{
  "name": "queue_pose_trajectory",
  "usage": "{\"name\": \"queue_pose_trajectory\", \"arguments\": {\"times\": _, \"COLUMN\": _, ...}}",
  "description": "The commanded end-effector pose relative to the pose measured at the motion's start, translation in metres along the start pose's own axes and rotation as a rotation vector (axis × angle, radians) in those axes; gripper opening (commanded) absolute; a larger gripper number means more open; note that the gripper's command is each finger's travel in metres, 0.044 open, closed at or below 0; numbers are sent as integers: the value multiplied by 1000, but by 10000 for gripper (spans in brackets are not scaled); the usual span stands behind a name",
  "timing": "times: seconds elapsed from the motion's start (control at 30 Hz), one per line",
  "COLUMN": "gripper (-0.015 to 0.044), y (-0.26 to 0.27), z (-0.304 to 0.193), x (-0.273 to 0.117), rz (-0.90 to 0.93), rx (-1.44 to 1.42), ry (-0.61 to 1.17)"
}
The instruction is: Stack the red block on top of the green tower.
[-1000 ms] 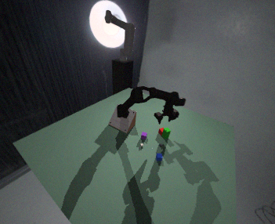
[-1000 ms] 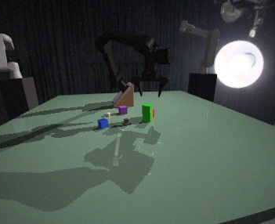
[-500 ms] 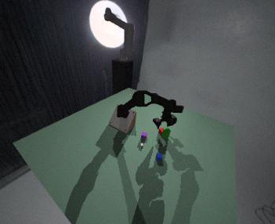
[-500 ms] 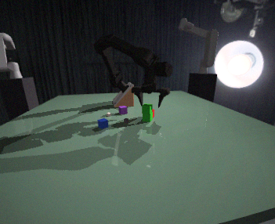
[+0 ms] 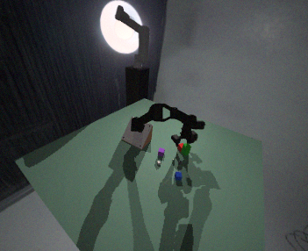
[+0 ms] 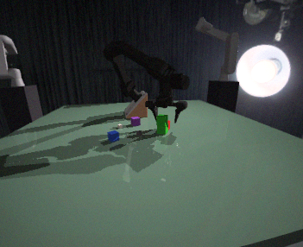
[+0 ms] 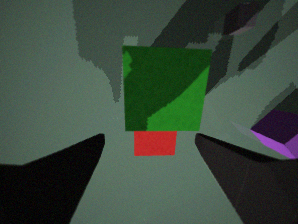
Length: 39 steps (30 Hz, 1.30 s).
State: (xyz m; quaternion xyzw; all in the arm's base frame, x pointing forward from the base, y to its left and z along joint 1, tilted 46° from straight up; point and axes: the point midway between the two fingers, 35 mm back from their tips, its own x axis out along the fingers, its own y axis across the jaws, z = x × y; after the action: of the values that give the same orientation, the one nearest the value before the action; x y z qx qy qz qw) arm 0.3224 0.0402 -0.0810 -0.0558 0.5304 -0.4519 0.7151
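Note:
The green tower [image 5: 186, 150] [image 6: 161, 124] [image 7: 167, 90] stands upright on the table. The red block [image 5: 181, 147] [image 6: 168, 125] [image 7: 155, 143] sits low beside it, on the table, partly hidden behind it in the exterior view. In the wrist view the red block shows directly below the tower's top, and I cannot tell whether the two touch. My gripper [image 5: 183, 139] [image 6: 166, 122] [image 7: 151, 137] is wide open and empty, pointing down just above the red block and tower. In the wrist view one finger is on each side of the red block.
A purple block [image 5: 161, 152] [image 6: 135, 121] [image 7: 277, 127], a small white object [image 5: 159, 162] [image 6: 120, 126], a small dark block [image 6: 139, 133] [image 7: 241, 19] and a blue block [image 5: 178, 175] [image 6: 113, 136] lie nearby. A wedge [image 5: 137, 133] [image 6: 139, 109] stands near the arm's base.

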Motion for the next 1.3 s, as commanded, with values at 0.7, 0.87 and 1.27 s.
{"name": "queue_pose_trajectory", "arguments": {"times": 0.7, "gripper": 440, "y": -4, "z": -2, "x": 30, "rz": -12, "rx": -9, "ry": 0}}
{"name": "queue_pose_trajectory", "arguments": {"times": 0.87, "gripper": 440, "y": -4, "z": -2, "x": 30, "rz": -12, "rx": -9, "ry": 0}}
{"name": "queue_pose_trajectory", "arguments": {"times": 1.27, "gripper": 177, "y": -4, "z": -2, "x": 29, "rz": -12, "rx": -9, "ry": 0}}
